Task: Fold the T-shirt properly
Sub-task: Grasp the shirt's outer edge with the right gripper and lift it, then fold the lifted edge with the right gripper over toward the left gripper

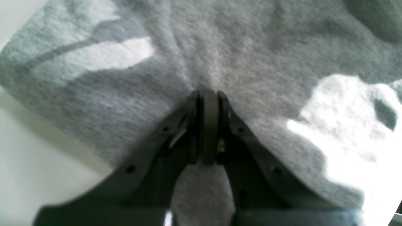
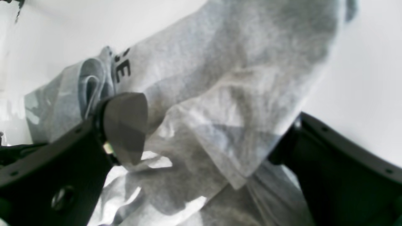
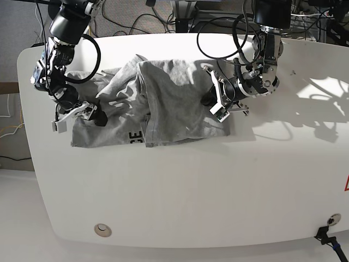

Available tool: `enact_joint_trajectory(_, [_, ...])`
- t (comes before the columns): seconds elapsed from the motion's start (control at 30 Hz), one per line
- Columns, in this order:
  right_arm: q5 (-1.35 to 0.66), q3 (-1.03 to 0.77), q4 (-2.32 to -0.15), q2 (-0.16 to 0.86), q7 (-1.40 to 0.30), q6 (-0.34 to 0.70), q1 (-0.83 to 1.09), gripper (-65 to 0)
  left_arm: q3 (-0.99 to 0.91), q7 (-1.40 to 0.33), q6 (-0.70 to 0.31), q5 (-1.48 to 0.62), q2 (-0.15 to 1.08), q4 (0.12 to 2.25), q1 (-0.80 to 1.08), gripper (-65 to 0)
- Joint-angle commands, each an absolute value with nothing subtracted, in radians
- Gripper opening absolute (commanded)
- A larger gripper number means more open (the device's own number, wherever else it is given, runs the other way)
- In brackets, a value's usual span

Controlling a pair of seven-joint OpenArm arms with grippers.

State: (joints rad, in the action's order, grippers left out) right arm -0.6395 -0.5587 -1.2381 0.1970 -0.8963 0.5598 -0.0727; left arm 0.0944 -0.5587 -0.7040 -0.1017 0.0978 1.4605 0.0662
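Observation:
The heather-grey T-shirt (image 3: pixel 169 93) lies crumpled on the white table (image 3: pixel 191 191), partly folded over itself, with black letters (image 3: pixel 134 137) showing at its near edge. My left gripper (image 3: pixel 209 101) sits at the shirt's right edge. In the left wrist view this gripper (image 1: pixel 209 94) is shut, with T-shirt (image 1: pixel 220 47) fabric bunching into its tips. My right gripper (image 3: pixel 95 113) is at the shirt's left side. It (image 2: pixel 213 141) stands wide open over a loose fold of the T-shirt (image 2: pixel 220 62), near the letters (image 2: pixel 122 69).
Cables (image 3: pixel 163 16) and equipment crowd the table's far edge. A round metal button (image 3: pixel 101 230) sits near the front left corner. The table's curved left edge (image 3: pixel 24 109) runs close behind the right arm. Sunlight patches fall on the right side (image 3: pixel 322 87).

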Motion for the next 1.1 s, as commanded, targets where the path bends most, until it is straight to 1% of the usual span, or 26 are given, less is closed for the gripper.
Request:
enact_joint_trajectory(0.0, [-0.582,-0.553,-1.233,0.191,-1.024,0.538,-0.064,-12.3,0.096,-0.607,-0.698,-0.062,0.105,1.463,0.062,-65.0])
enact_joint_trajectory(0.07, [-0.582,-0.553,-1.244,0.191,-1.035,0.538,-0.053,-12.7,0.096,-0.607,-0.698,-0.062,0.105,1.463,0.062,-65.0])
enact_joint_trajectory(0.1, [-0.582,-0.553,-1.245,0.191,-1.035,0.538,-0.044,-14.8,0.096,-0.607,-0.698,-0.062,0.105,1.463,0.062,-65.0])
enact_joint_trajectory(0.13, [-0.582,-0.553,-1.245,0.191,-1.035,0.538,-0.042,-19.6,0.096,-0.607,-0.698,-0.062,0.105,1.463,0.062,-65.0])
enact_joint_trajectory(0.17, [-0.582,-0.553,-1.245,0.191,-1.035,0.538,-0.039,-26.8,0.096,-0.607,-0.698,-0.062,0.105,1.463,0.062,-65.0])
enact_joint_trajectory(0.2, [-0.582,-0.553,-1.245,0.191,-1.035,0.538,-0.038,-35.3,0.096,-0.607,-0.698,-0.062,0.105,1.463,0.061,-65.0])
enact_joint_trajectory(0.3, [-0.578,-0.553,-1.245,0.194,-1.035,0.538,-0.038,-62.9,0.097,-0.607,-0.698,-0.062,0.105,1.463,0.061,-65.0])
enact_joint_trajectory(0.33, [-0.579,-0.552,-1.245,0.196,-1.035,0.539,-0.038,-65.0,0.097,-0.607,-0.698,-0.062,0.105,1.461,0.061,-65.0])
enact_joint_trajectory(0.43, [-0.582,-0.519,-1.267,0.200,-1.035,0.539,-0.038,-65.0,0.099,-0.607,-0.698,-0.062,0.105,1.461,0.061,-65.0])
enact_joint_trajectory(0.57, [-0.576,-0.510,-1.465,0.193,-1.040,0.530,0.002,-65.0,0.099,-0.608,-0.698,-0.062,0.105,1.446,0.059,-65.0])
enact_joint_trajectory(0.63, [-0.576,-0.506,-1.555,0.191,-1.073,0.522,0.010,-65.0,0.099,-0.608,-0.698,-0.062,0.104,1.429,0.058,-65.0])
enact_joint_trajectory(0.87, [-0.575,-0.357,-1.816,0.193,-1.090,0.421,0.070,-65.0,0.101,-0.608,-0.698,-0.062,0.097,1.428,0.058,-65.0])
enact_joint_trajectory(1.07, [-0.575,-0.191,-1.937,0.193,-1.095,0.326,0.074,-65.0,0.101,-0.611,-0.698,-0.062,0.065,1.428,0.058,-65.0])
